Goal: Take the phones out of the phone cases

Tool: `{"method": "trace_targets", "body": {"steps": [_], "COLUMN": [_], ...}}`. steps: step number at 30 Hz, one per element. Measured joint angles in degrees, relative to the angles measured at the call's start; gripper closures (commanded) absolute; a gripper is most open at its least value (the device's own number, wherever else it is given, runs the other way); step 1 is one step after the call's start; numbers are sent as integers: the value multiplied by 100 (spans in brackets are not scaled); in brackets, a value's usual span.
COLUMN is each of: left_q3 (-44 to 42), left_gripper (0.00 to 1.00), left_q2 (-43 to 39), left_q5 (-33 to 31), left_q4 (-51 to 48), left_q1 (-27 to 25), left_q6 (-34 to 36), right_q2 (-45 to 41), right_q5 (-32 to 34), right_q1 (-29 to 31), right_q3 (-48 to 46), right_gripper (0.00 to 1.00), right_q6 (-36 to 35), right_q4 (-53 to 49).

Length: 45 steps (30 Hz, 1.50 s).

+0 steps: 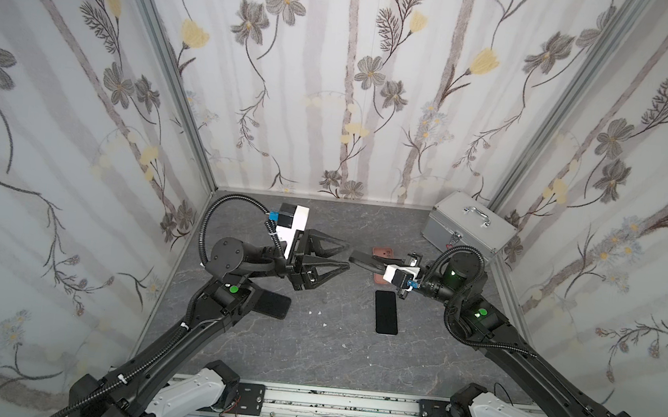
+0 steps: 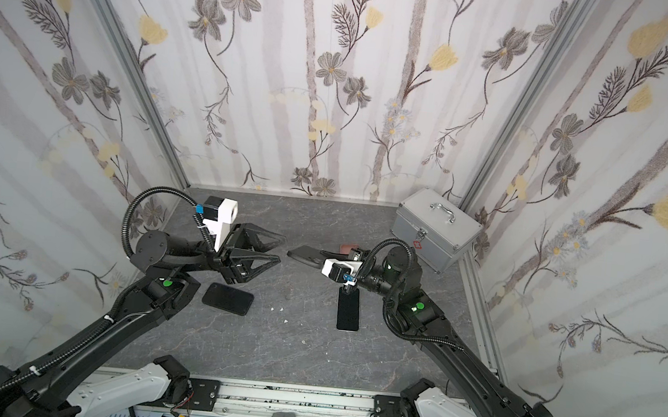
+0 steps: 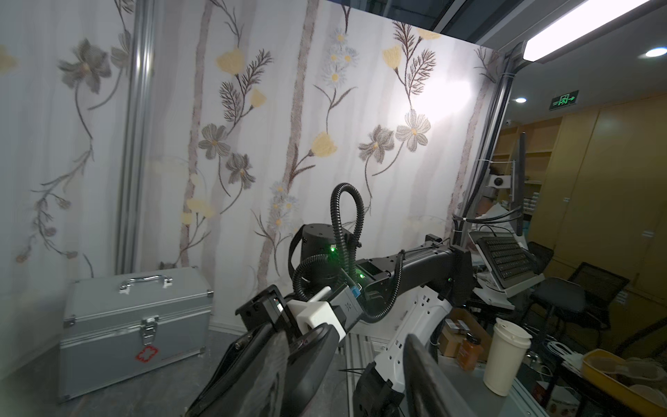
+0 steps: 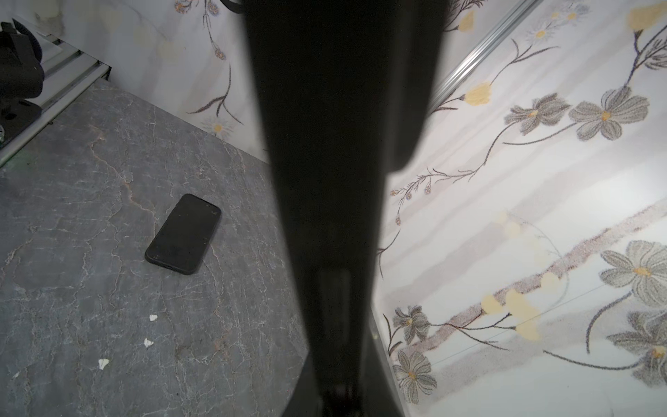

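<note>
gripping a dark slab (image 1: 361,259) in the right gripper (image 1: 379,267), clenched, off the table (image 1: 310,353) just 1 o'clock of centre. standing released with the left gripper (image 2: 282,249): jaws spread about the slab's free end, with a clear gap on one side (cannot tell about contact on the other). cannot tell either whether that slab is a cased phone, a bare one or an empty case; too dark and too close in both wrist views.

lying on the table:
- at 4 o'clock, flat, a thin glossy phone (image 1: 386,312), bare by the look of it.
- at 1 o'clock, partly hidden under the right gripper, a brown case (image 1: 381,250).
- at 8 o'clock, beside the left arm, a second dark handset (image 4: 184,234) with what looks like a raised rim, so probably cased.
- at 2 o'clock, in the corner, a silver box (image 1: 468,231), out of play.

judging progress: seemingly done for one pair, given a bare-looking phone and a loose case lying apart. unsettled for the slab. if an empty case, only setting down left. if a phone sits inside, peeling not yet done, and likely calling for a fresh left-hand grip.
</note>
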Motion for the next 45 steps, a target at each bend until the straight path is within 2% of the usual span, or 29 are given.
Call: {"method": "trace_targets", "body": {"steps": [7,11,15,20,29,45], "left_q3": [-260,-295,-203,0,133,120], "left_gripper": [48,49,50,53,62,65], "left_q2": [-413,-584,-575,-313,-109,-37], "left_q5": [-927,-1641,-2496,-3185,-3423,-3445], "left_q4": [-551,-1158,-1561,-1810,-1858,-1888], "left_q1": [35,-448,-1215,-1620,-1840,-1856], "left_q6": [1305,2330,3447,4332,4846,4909], "right_q2": [-404,-588,-776,-815,-640,-592], "right_q5": [190,446,535,787,914,977], "right_q1": [0,-4,20,232,612,761], "right_q3": [-396,-404,-439,-413,-343,-341], "right_gripper": [100,100,100,100,100,100], "right_q6": [1965,2809,3163,3226,3174,3228], "right_q4": [404,358,219,-98,-426,-433]}}
